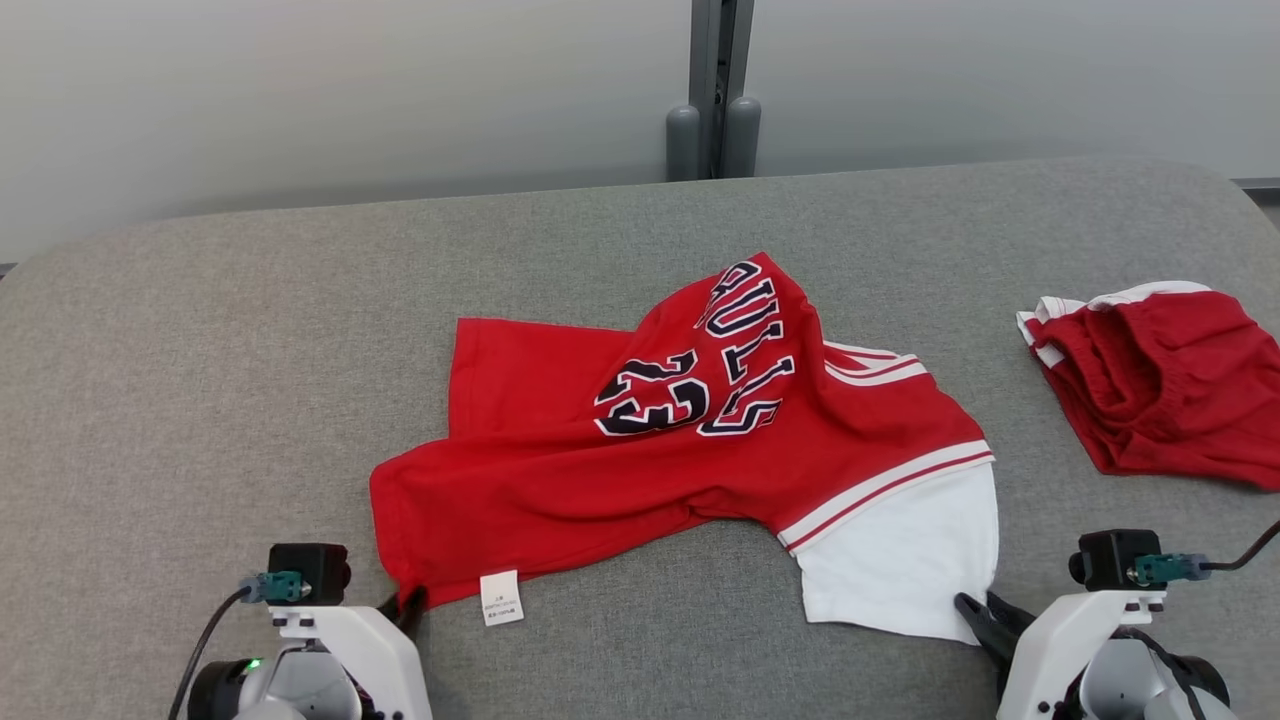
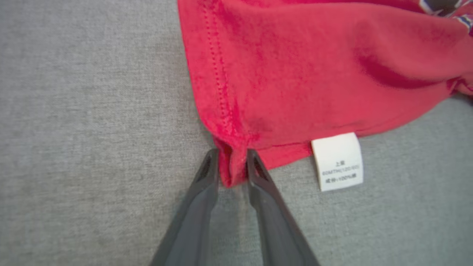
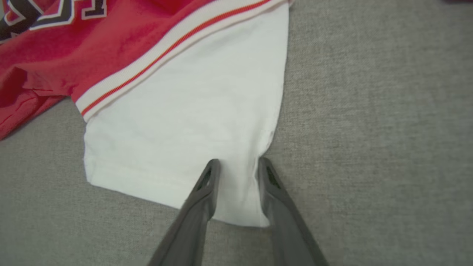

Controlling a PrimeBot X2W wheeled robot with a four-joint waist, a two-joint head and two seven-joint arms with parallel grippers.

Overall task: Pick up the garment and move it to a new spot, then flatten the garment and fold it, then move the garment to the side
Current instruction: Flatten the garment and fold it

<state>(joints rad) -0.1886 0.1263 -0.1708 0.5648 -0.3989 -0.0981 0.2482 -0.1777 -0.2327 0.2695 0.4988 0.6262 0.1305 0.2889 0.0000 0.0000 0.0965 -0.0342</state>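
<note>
The two dark fingers (image 2: 205, 184) of the left gripper (image 2: 232, 162) are pinching a red corner of the garment (image 1: 640, 470). The cloth is bunching up between the tips and touching both of them. A small white label (image 2: 338, 162) is lying just beside that corner.

The fingers of the right gripper (image 3: 238, 166) are standing on either side of a corner of the white sleeve (image 3: 184, 140). The cloth is lying between them, but I cannot tell if they are squeezing it tight yet.

The garment is lying in the middle of the tabletop (image 1: 200, 400), closer to the near edge, where both grippers are working. It is looking crumpled: one part is humping up with the letters and number on it, and the red part is twisting. So the flattening is not done, the folding is not done, and the move to the side is not done. I think the robot is taking hold of two near corners so it can lift or stretch the garment. I cannot tell if the first move to a new spot is done.

There is lots of bare room toward the left edge and the far edge. Some other red clothes (image 1: 1170, 380) are sitting near the right edge, well apart from the garment, so that side is tighter. The near edge is close to the grippers, so pulling toward it is giving little room.
</note>
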